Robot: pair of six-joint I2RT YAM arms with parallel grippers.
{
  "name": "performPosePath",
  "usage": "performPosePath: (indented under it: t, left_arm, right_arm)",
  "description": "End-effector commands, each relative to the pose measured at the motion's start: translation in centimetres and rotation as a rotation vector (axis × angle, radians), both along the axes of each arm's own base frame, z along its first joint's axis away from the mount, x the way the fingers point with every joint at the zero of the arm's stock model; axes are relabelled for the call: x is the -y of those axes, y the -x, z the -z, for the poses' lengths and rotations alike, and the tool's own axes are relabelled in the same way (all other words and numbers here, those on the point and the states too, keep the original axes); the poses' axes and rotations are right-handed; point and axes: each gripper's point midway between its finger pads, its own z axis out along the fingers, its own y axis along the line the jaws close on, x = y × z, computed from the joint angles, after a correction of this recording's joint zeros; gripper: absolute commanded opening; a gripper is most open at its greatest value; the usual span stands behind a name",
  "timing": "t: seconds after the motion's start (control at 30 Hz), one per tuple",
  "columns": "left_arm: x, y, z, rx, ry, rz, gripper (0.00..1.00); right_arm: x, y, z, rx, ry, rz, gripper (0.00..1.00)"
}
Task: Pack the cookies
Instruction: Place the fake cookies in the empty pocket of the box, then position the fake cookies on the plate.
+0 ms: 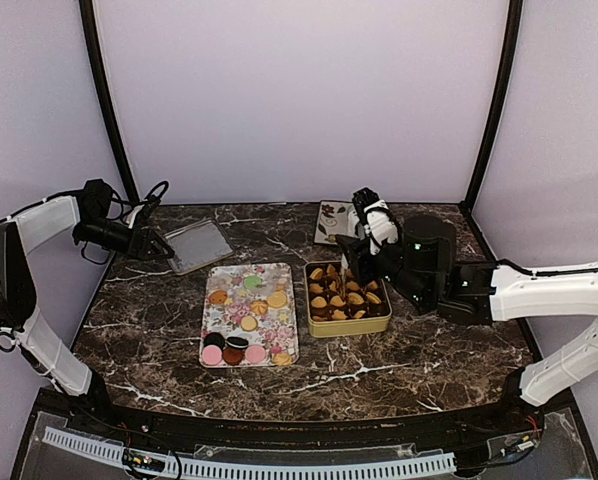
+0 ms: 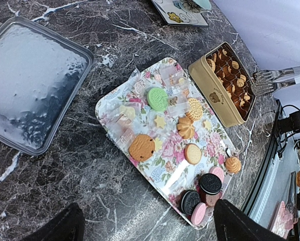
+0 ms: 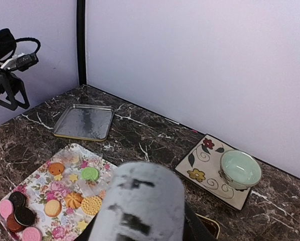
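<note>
Top view: my left gripper [image 1: 157, 244] hangs at the far left, fingers spread wide with nothing between them. My right gripper [image 1: 359, 262] is over the gold tin [image 1: 349, 329]; its fingers stand part open. Cookies [image 1: 247, 318] lie on the flowered tray [image 1: 277, 274] at centre, and more fill the tin just right of it.

Left wrist view: the tray cookies are tan rounds and swirls and one green disc, with pink and dark discs at the near end. The tin's cookies are small, tan and brown.

Right wrist view: a blurred grey shape [image 3: 142, 201] hides my right fingers.
</note>
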Motion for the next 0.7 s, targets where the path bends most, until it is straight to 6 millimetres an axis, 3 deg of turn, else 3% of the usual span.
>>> performPosePath:
  t: [0.0,0.23,0.3,0.33,0.4,0.67]
  left_arm:
    - [-0.3,0.1,-1.2,0.023,-0.01,-0.002,0.92]
    - [-0.5,0.2,-0.7,0.006,-0.019,-0.005,0.92]
    - [-0.6,0.3,-0.7,0.007,-0.017,-0.006,0.92]
    - [-0.6,0.3,-0.8,0.007,-0.018,-0.008,0.92]
    - [-0.6,0.4,-1.0,0.013,-0.018,-0.007,0.92]
    - [-0.9,0.8,-0.9,0.019,-0.03,-0.005,0.92]
  right_arm:
    - [-3.2,-0.3,-4.0,0.045,-0.114,-0.082,0.39]
    - [-10.2,-0.6,-4.4,0.042,-0.159,-0.219,0.39]
    - [-12.6,-0.9,-2.5,0.014,-0.139,-0.251,0.39]
    - [-13.7,-1.1,-3.1,0.021,-0.158,-0.263,0.39]
    - [-15.6,-1.6,-2.1,0.005,-0.164,-0.285,0.39]
    - [-20.5,-2.7,-0.2,-0.024,-0.197,-0.338,0.39]
